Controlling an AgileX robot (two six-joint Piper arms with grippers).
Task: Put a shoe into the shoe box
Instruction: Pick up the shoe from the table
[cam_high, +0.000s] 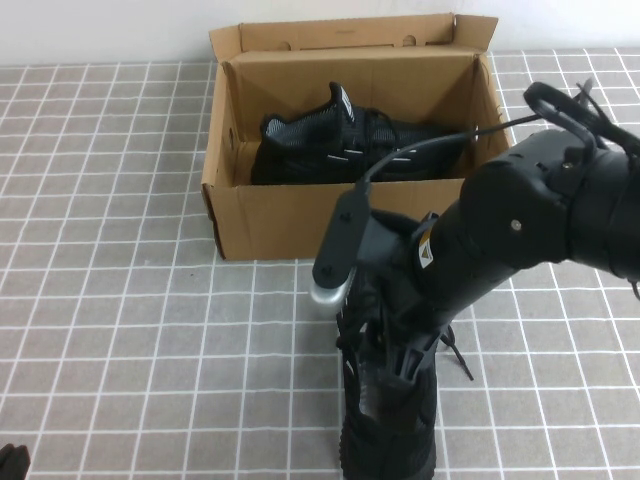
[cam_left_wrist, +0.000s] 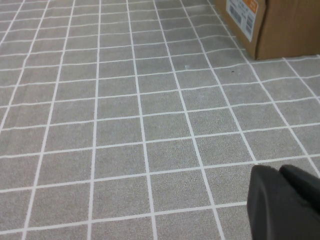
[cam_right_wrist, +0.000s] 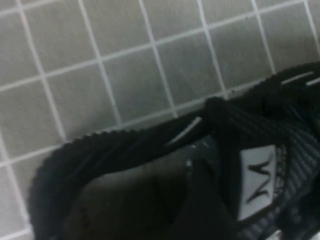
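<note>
The right arm is down over the shoe (cam_high: 388, 420) on the tiled table (cam_high: 120, 300), in front of the shoe box (cam_high: 290, 215), on the near side of its front wall. The box stands open, flap lid tipped back, and there's already a sneaker (cam_high: 345, 150) lying inside it (the pair-mate, grey lining showing at the collar). The shoe that matters sits clear of the cardboard, well short of it.

The right gripper (cam_high: 395, 365) is right at the shoe's opening, jaws spread wide and nothing gripped between them. The wrist camera stares straight at the collar and the white logo tag (cam_right_wrist: 257, 181) on the tongue, so the fingers look set to straddle that collar edge. Whether a fingertip is touching the knit, I can't tell; the arm covers it.

To do this well, I'd say: get one finger inside the collar and one outside, go deep enough to bite the firm rim and not just the soft knit, then close squarely. Lift high enough for the sole to clear the box's front wall, and aim for the free space beside the other sneaker.

The left gripper (cam_left_wrist: 285, 205) hangs low over bare tiles off the box's left front corner, fingers pressed together, holding nothing.
</note>
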